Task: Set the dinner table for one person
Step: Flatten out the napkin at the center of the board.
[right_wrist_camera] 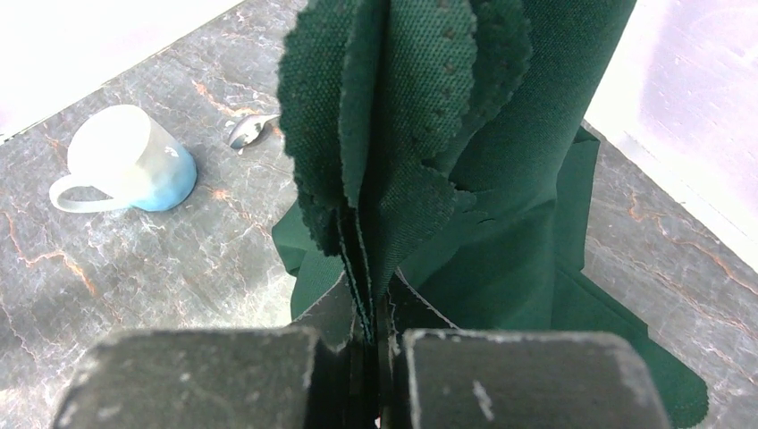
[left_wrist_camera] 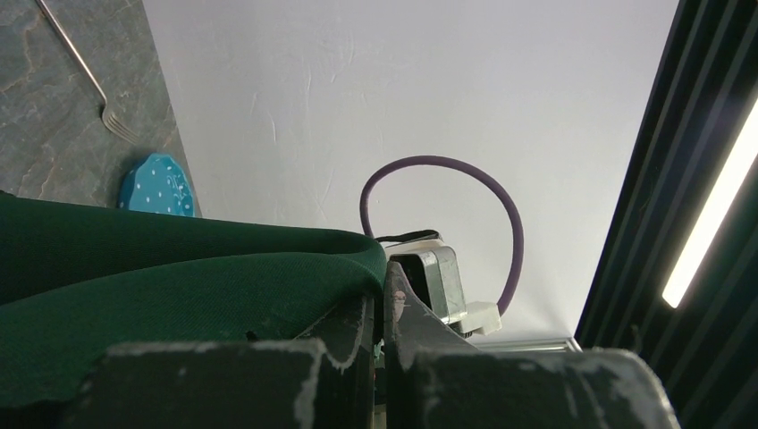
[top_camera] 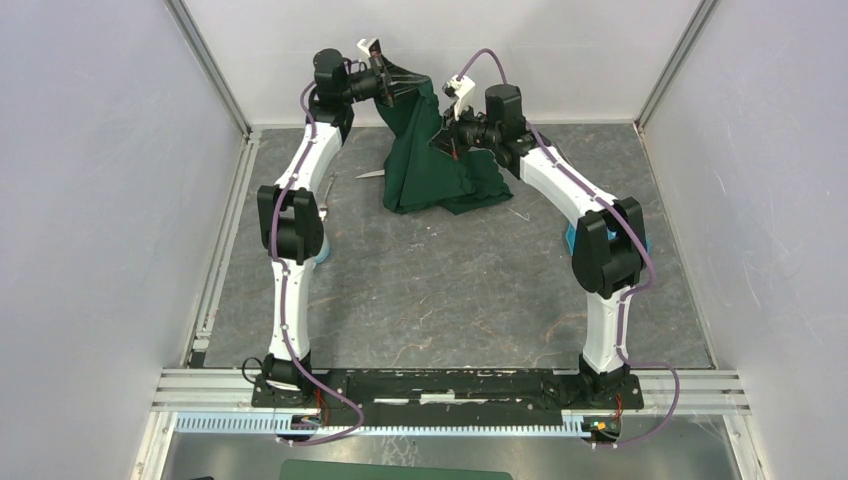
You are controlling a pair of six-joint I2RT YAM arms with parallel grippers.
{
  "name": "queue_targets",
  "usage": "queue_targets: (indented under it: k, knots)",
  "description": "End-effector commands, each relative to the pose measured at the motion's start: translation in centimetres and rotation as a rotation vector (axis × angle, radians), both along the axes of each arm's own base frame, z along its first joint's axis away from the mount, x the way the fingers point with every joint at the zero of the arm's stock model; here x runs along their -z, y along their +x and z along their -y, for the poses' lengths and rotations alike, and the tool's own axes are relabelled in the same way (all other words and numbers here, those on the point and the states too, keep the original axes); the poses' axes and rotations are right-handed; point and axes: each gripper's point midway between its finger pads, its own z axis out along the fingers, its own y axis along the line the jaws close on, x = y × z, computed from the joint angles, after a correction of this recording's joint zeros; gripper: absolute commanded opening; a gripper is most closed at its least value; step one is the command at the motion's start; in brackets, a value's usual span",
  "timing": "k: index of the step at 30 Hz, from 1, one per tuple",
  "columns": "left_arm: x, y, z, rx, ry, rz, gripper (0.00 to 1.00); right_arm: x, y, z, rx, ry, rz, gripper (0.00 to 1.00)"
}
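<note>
**Setting barely begun: cloth aloft, nothing laid in place.**
The dark green cloth (top_camera: pixel 432 165) hangs bunched over the far middle of the grey stone-look surface (top_camera: pixel 450 300), which spreads beneath both arms. It is not yet laid flat. The mug (right_wrist_camera: pixel 125 161), spoon (right_wrist_camera: pixel 246 130), fork (left_wrist_camera: pixel 89 80) and blue plate (left_wrist_camera: pixel 156 186) lie scattered, so I judge that every placement remains. The left end effector (left_wrist_camera: pixel 380 304) is pressed together on a fold of the cloth; the right end effector (right_wrist_camera: pixel 371 322) pinches its gathered scalloped edge tight.
</note>
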Motion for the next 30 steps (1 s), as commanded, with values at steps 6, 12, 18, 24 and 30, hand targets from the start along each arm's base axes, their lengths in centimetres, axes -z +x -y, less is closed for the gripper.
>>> queue_targets:
  k: [6,12,18,24,30]
  knots:
    - [-5.2,-0.9,-3.8,-0.073,0.016,0.185,0.02,-9.3,3.4,6.3,0.155,0.039,0.123,0.0]
    - [-5.7,1.0,-7.5,-0.16,0.025,0.209,0.02,-14.3,4.9,12.5,0.266,0.126,0.169,0.0]
    - [-6.2,1.7,-10.7,-0.228,0.064,0.233,0.02,-16.0,4.5,14.4,0.264,0.178,0.179,0.0]
    - [-6.7,2.0,-13.9,-0.294,0.101,0.249,0.02,-19.0,4.4,15.9,0.231,0.273,0.207,0.0]
    - [-6.4,1.9,-14.5,-0.316,0.135,0.255,0.02,-21.8,3.5,15.9,0.118,0.366,0.217,0.0]
